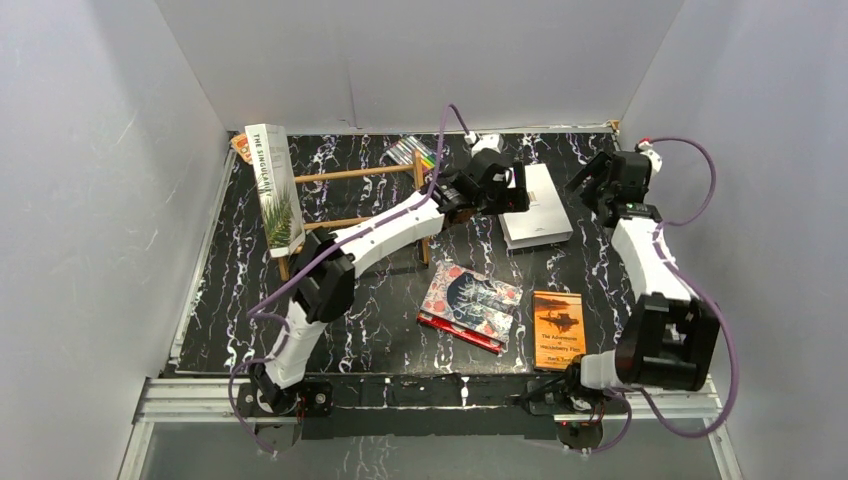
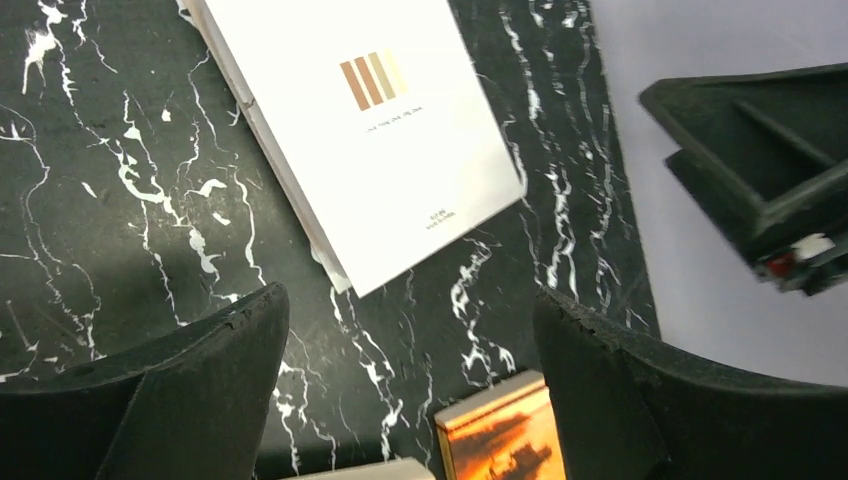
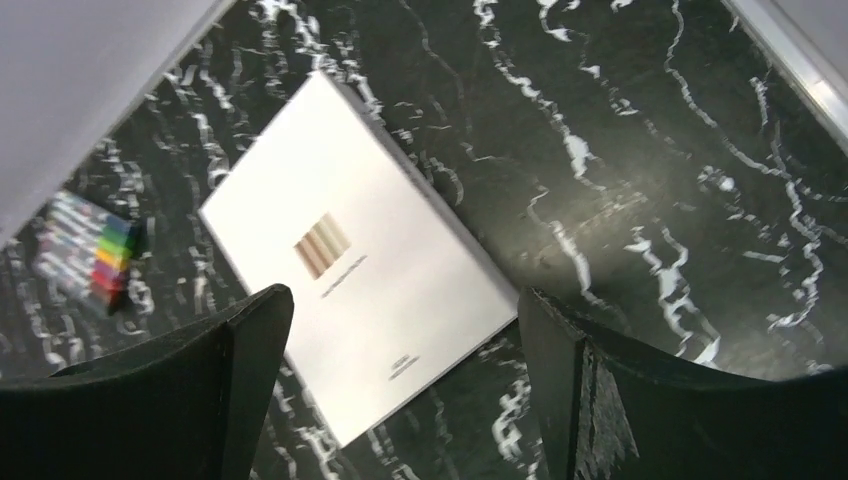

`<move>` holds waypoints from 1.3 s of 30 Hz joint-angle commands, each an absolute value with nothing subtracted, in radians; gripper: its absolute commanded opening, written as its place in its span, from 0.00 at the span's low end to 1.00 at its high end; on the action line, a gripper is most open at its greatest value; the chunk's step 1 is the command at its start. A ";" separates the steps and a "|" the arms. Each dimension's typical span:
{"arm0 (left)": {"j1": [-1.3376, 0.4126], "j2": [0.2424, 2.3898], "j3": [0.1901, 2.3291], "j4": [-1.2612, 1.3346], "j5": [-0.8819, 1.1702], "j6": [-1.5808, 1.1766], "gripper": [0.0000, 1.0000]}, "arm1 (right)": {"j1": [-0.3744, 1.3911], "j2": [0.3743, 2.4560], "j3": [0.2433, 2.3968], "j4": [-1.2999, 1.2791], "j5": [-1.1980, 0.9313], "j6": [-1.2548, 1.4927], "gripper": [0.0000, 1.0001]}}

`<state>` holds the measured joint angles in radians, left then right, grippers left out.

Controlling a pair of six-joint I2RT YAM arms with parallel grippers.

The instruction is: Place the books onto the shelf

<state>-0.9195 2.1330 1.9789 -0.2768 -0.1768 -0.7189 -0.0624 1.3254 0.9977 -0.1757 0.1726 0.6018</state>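
The plain white book [image 1: 540, 208] [image 2: 370, 120] [image 3: 370, 260] lies flat at the back of the table. My left gripper [image 1: 507, 186] [image 2: 408, 310] hovers open over its left edge, nothing between the fingers. My right gripper [image 1: 588, 182] [image 3: 402, 300] is open just right of that book, also holding nothing. The wooden shelf [image 1: 352, 208] stands at the back left, with the palm-leaf book [image 1: 272, 188] upright at its left end. A patterned red and dark blue book [image 1: 475, 298] with a red spine lies mid-table. The thin orange book [image 1: 558, 328] [image 2: 500, 435] lies to its right.
A pack of colourful markers [image 1: 415, 152] [image 3: 95, 255] lies behind the shelf, and a small orange packet [image 1: 240, 147] sits in the back left corner. White walls close in the black marbled table [image 1: 380, 320] on three sides. My right gripper's body [image 2: 760, 190] shows in the left wrist view.
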 commanded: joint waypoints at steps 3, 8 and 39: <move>-0.919 2.249 2.090 -0.314 -0.237 -0.774 0.89 | -0.184 1.525 1.128 -0.213 -0.130 0.365 0.93; -0.911 2.338 2.118 -0.311 -0.224 -0.790 0.81 | -0.184 1.634 1.166 -0.228 -0.281 0.315 0.93; -0.842 2.451 1.901 -0.116 0.118 -0.715 0.28 | -0.202 1.698 0.951 0.117 -0.814 0.421 0.88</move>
<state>-0.8284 2.4149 1.9392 -0.0528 0.0502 -0.7403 -0.2092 1.7737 1.0008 -0.0383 -0.5205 0.3378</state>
